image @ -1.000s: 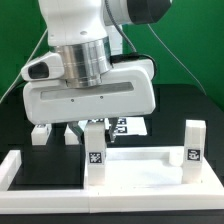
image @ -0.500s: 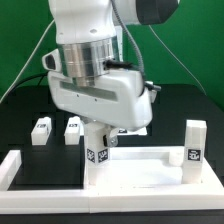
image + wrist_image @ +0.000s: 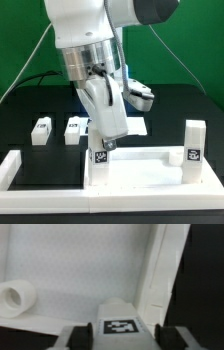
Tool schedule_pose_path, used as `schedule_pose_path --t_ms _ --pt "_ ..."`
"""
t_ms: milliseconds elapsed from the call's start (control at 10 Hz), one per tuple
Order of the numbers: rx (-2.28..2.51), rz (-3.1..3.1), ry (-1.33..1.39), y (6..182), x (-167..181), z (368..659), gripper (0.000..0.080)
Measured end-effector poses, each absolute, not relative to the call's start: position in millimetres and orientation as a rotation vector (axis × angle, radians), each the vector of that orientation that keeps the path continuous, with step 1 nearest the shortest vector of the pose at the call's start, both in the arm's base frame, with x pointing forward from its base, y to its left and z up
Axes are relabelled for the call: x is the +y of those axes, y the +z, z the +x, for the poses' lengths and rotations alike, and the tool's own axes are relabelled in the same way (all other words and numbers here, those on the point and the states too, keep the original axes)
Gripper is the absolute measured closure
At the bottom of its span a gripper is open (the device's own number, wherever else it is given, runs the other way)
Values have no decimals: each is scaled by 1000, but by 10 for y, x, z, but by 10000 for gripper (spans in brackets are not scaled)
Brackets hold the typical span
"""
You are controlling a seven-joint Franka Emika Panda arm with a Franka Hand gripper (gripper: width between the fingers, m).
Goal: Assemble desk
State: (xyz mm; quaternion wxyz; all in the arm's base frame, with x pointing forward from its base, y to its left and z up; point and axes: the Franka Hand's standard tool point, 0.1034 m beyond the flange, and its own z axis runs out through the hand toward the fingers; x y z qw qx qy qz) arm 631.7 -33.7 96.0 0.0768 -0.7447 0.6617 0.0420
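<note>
The white desk top (image 3: 150, 153) lies upturned at the front, tray side up. A square leg (image 3: 99, 160) with a tag stands in its corner socket at the exterior view's left, and a second leg (image 3: 193, 146) stands in the corner at the right. My gripper (image 3: 102, 143) reaches down over the left leg with its jaws closed on the leg's sides. In the wrist view the tagged leg (image 3: 121, 325) sits between the fingers (image 3: 92, 338) of the gripper (image 3: 128, 338), over the tray floor (image 3: 80, 269), with a round socket (image 3: 12, 300) nearby.
Two loose legs (image 3: 41, 130) (image 3: 73, 129) lie on the black table behind the desk top at the exterior view's left. The marker board (image 3: 133, 127) lies behind the gripper. A long white border bar (image 3: 20, 168) runs round the front and left.
The gripper has turned about its vertical axis on the left leg, from broadside to narrow side facing the camera. The leg stays in its corner.
</note>
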Motion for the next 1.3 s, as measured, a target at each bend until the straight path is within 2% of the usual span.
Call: schedule_pose_path --t_ms 600,1000,1100,1200,1300 --pt "2544 -1536 153 969 -392 6355 503" --pt "2597 -1436 132 974 -369 6372 498" --pt "2593 -1444 132 968 -364 6370 384" --pt "2592 -1447 132 966 -356 6369 384" --pt "2585 -1445 134 1019 -278 6384 251"
